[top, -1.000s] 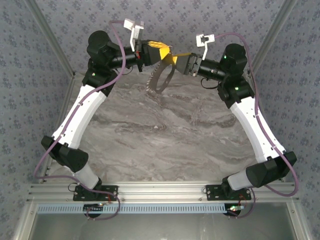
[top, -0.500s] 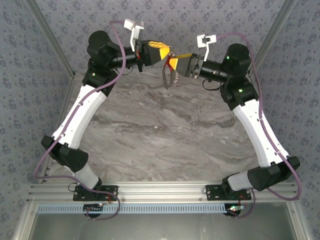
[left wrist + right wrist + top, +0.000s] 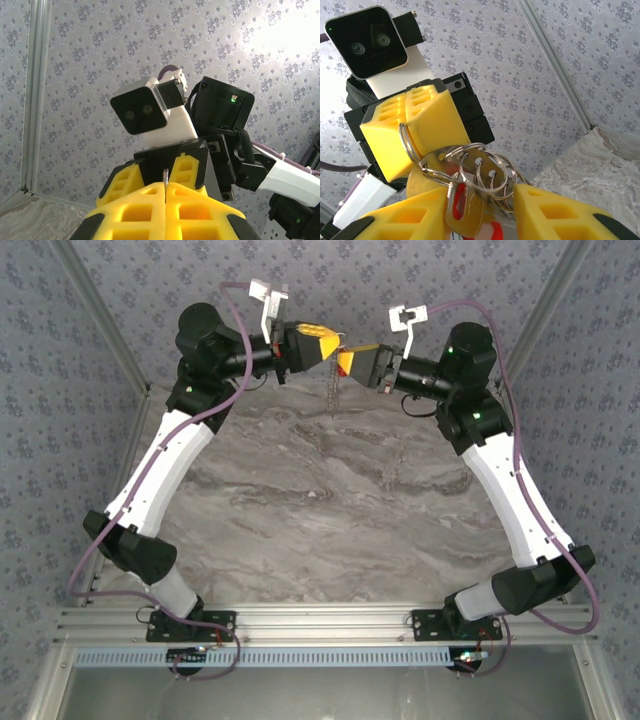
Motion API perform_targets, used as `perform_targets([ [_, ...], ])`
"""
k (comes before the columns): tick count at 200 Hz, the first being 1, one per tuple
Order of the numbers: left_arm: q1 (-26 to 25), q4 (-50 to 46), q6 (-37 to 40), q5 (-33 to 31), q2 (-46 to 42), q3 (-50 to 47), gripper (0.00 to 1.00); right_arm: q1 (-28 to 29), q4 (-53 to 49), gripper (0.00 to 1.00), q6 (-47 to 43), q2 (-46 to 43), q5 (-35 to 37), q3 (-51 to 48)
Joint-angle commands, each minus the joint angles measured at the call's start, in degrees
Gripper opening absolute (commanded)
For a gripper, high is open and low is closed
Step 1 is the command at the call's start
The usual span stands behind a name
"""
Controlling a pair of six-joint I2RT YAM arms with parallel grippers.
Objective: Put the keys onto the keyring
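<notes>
Several silvery wire loops form the keyring (image 3: 403,147), clamped in the left gripper's (image 3: 406,120) blocky yellow fingers. Right gripper (image 3: 482,205) flanks the flat brass keys (image 3: 465,212), grip unclear.

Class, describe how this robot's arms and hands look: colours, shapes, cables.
The left arm and right arm: white links, black joints, a purple cable along each. The left hand and right hand: blocky yellow fingers with square hollows. White wrist cameras.
</notes>
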Motion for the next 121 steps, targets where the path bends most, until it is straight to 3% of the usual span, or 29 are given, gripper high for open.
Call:
perform_targets([
  [1,-0.08,4.21,-1.22,0.17,-1.52,-1.08,0.0,0.71,-0.02,0.5,-0.19,-1.1,-0.73,0.4],
  [10,-0.09,4.59,-1.55,0.14,-1.53,-1.18,0.0,0.83,-0.17,0.54,-0.17,-1.24,-0.73,0.35],
  [27,-0.04,5.34,-2.11,0.06,-1.57,-1.43,0.0,1.24,-0.33,0.54,-0.18,-1.29,-0.6,0.13],
  [121,0.09,6.99,-2.59,-0.66,-2.67,-3.09,0.0,1.97,-0.62,0.27,-0.17,-2.85,0.24,-3.05],
])
